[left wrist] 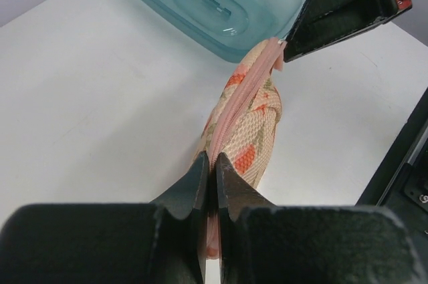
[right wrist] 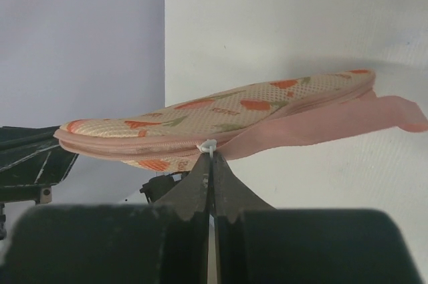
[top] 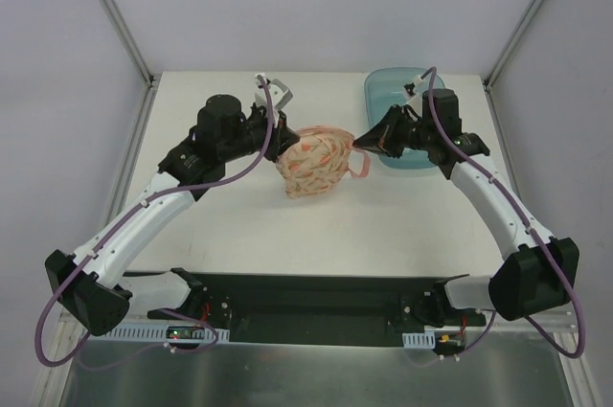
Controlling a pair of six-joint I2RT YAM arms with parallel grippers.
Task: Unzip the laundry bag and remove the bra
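Note:
The laundry bag [top: 312, 162] is a peach-orange mesh pouch with reddish print, held edge-up just above the table's middle between both arms. My left gripper [left wrist: 215, 158] is shut on the pink zip edging at the bag's [left wrist: 251, 130] near end. My right gripper [right wrist: 212, 158] is shut on the small white zip pull [right wrist: 208, 146] at the bag's [right wrist: 221, 113] other end, beside a pink strap loop [right wrist: 348, 120]. In the top view the left gripper [top: 284, 144] and right gripper [top: 359, 142] flank the pouch. The zip looks closed along its length. The bra is hidden.
A translucent teal plastic basin [top: 395, 105] sits on the white table [top: 239, 220] at the back right, just behind my right wrist. It also shows upside-down-looking in the left wrist view, basin [left wrist: 200, 3]. Grey walls enclose the table.

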